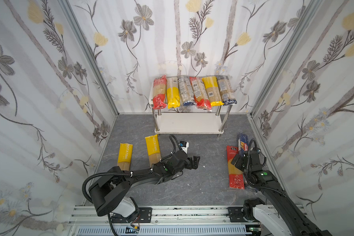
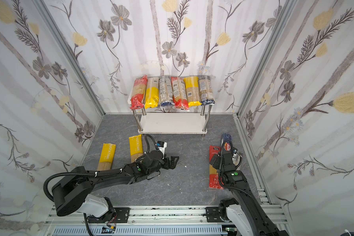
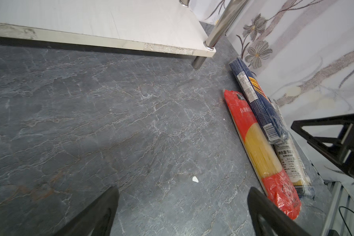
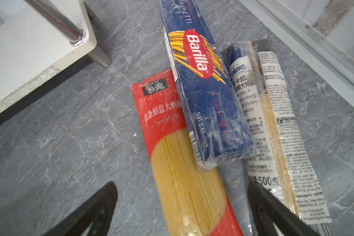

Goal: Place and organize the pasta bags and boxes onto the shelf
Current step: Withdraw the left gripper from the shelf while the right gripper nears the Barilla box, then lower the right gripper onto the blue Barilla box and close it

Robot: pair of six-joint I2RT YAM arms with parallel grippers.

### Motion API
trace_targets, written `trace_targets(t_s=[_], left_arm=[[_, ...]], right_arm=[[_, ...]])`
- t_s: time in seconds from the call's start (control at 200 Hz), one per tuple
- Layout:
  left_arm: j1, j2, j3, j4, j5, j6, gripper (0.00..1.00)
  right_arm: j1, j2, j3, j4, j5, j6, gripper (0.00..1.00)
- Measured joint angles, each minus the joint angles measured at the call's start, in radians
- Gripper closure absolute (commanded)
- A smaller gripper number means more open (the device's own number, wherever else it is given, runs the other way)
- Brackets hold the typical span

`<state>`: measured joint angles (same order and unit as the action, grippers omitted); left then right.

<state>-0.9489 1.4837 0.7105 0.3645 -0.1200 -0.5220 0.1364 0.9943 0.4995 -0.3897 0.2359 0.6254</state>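
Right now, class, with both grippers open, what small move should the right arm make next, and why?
Probably ease the right gripper toward the shelf, over the Barilla box, and lower it: the box lies partly over the red bag and the clear bag, so it should go first. The lower board has room.

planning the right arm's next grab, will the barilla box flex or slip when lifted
The Barilla box looks rigid cardboard, so probably no flex. Its glossy film may be slippery. It overlaps the red bag, which could shift.
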Motion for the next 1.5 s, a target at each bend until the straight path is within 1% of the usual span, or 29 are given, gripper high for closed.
trace_targets(t_s=[0.105,0.335,0.545,0.664,0.824,0.959,1.224,1.499], left_arm=[[-0.005,0.0,0.002,0.013,0.0,0.023,0.0],[-0.005,-0.016,-0.009,0.027,-0.022,0.058,0.0],[-0.005,-0.013,-0.012,0.026,-0.05,0.089,0.0],[-0.005,-0.017,-0.014,0.027,-0.053,0.103,0.0],[-0.004,-0.053,-0.034,0.028,-0.069,0.114,0.0],[0.005,-0.091,-0.061,0.027,-0.092,0.123,0.0],[0.021,-0.119,-0.085,0.029,-0.106,0.127,0.0],[0.038,-0.146,-0.109,0.027,-0.108,0.13,0.0]], right_arm=[[-0.087,0.054,0.003,0.055,-0.067,-0.027,0.0],[-0.231,0.176,0.019,0.128,-0.161,-0.072,0.0],[-0.328,0.271,0.042,0.145,-0.24,-0.121,0.0],[-0.376,0.328,0.056,0.184,-0.288,-0.138,0.0],[-0.383,0.38,0.069,0.211,-0.362,-0.149,0.0],[-0.383,0.397,0.084,0.223,-0.386,-0.151,0.0],[-0.383,0.432,0.093,0.239,-0.41,-0.157,0.0],[-0.383,0.499,0.132,0.237,-0.409,-0.164,0.0]])
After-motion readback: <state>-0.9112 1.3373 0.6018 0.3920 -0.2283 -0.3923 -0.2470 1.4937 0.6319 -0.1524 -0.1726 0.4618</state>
